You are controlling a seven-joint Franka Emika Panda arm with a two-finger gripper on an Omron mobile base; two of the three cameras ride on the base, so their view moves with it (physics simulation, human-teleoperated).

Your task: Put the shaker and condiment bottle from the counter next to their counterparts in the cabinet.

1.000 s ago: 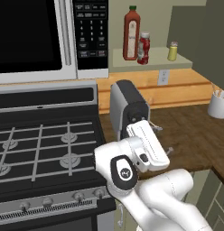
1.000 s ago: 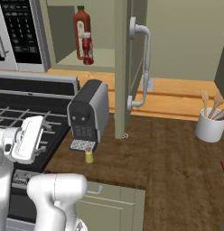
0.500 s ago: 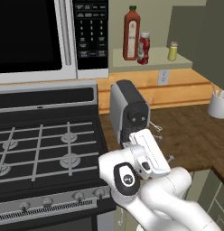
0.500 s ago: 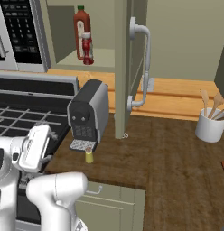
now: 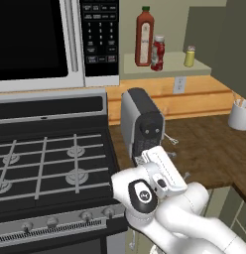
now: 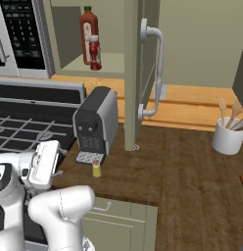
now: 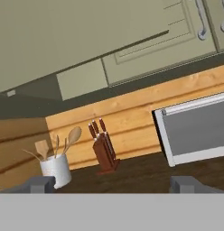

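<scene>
Showing the risks of the coming pick. Gripper (image 7: pixel 112 184): fingers (image 7: pixel 38 183) spread wide, holding nothing, aimed along the counter (image 6: pixel 192 162) at a utensil crock (image 7: pixel 56 170) and knife block (image 7: pixel 105 153) far beyond the tips. Shaker (image 6: pixel 96 169): upright on the counter, touching or just in front of the coffee maker's (image 6: pixel 96 125) drip tray, near the hand but outside the line of the fingers. Condiment bottle (image 5: pixel 157 53): already on the cabinet (image 5: pixel 164 67) shelf, beside the tall bottle (image 5: pixel 144 37); twin shaker (image 5: pixel 189 56) well apart, to its right. Likely hazards: the fingers must swing round and descend close to the machine, so one tip may strike its body or tray; the small, light shaker could be tipped or rolled before the fingers close; a later lift might brush the open cabinet door (image 6: pixel 138 73).
</scene>
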